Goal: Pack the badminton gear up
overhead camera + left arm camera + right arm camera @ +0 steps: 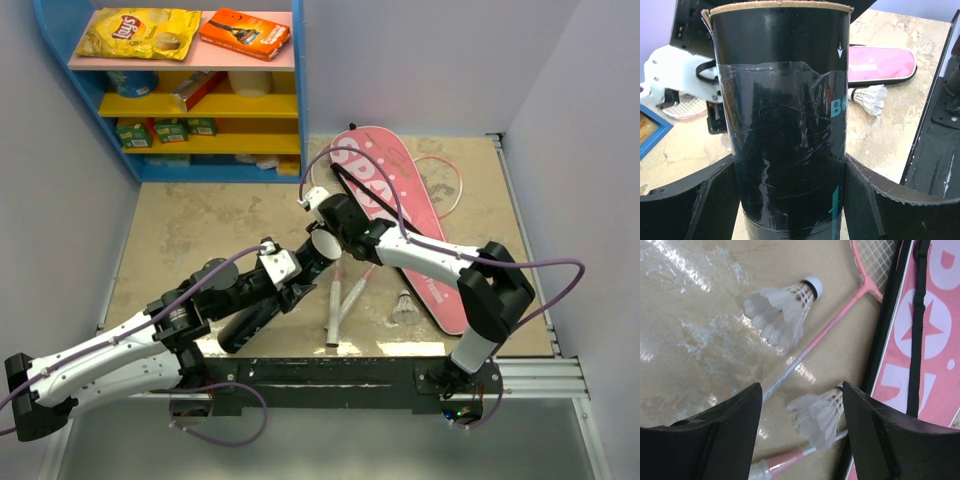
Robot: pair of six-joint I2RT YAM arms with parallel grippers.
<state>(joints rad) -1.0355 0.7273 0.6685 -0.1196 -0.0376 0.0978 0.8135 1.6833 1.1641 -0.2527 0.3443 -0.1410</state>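
Now: left gripper (790, 192) clamps one black tube (780, 100); right gripper (801, 392) spread above two shuttlecocks (782, 307) (817, 415).

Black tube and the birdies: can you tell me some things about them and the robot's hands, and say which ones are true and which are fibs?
1. The left hand is gripping the black tube. True.
2. The right hand is squeezing a birdie. False: it is open and holds nothing. Two shuttlecocks lie below it on the table.
3. The pink bag is lying flat on the table. True.
4. Both rackets are zipped away inside the bag. False: a racket lies out on the table right beside the bag.
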